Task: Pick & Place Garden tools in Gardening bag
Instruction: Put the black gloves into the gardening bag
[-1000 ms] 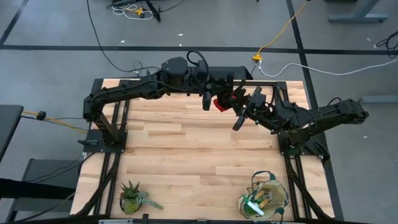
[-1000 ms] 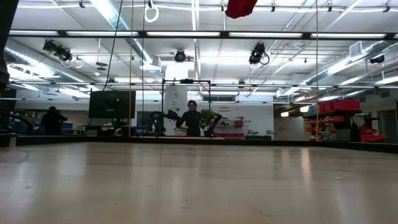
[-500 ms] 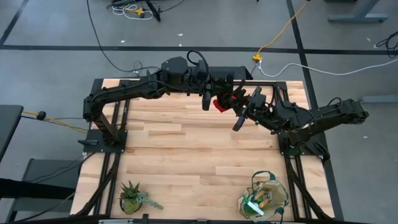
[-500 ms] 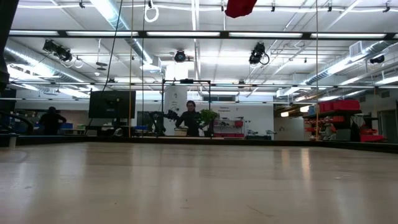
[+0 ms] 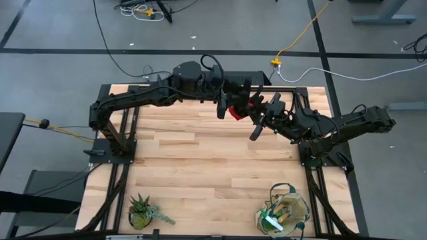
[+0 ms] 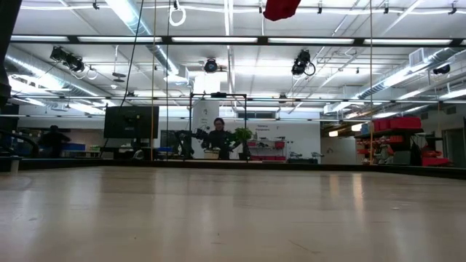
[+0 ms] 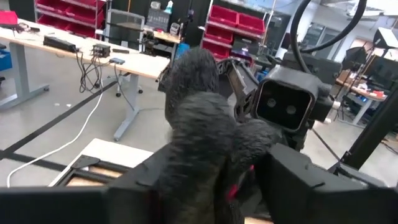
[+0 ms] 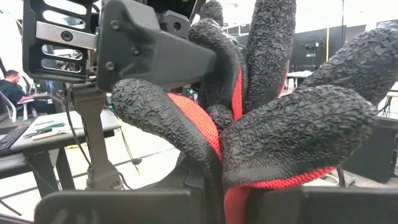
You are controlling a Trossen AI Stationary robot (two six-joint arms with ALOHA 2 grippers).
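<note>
Pretty far along, I'd say: the gardening bag [image 5: 283, 212] at the tabletop's [image 5: 200, 167] near right corner already holds tools. The red-and-black glove pair [image 5: 237, 111] hangs midair, pinched in the right pincer [image 5: 257, 115]; the left pincer [image 5: 225, 107] looks freshly opened beside it. Gloves still need bagging.
</note>
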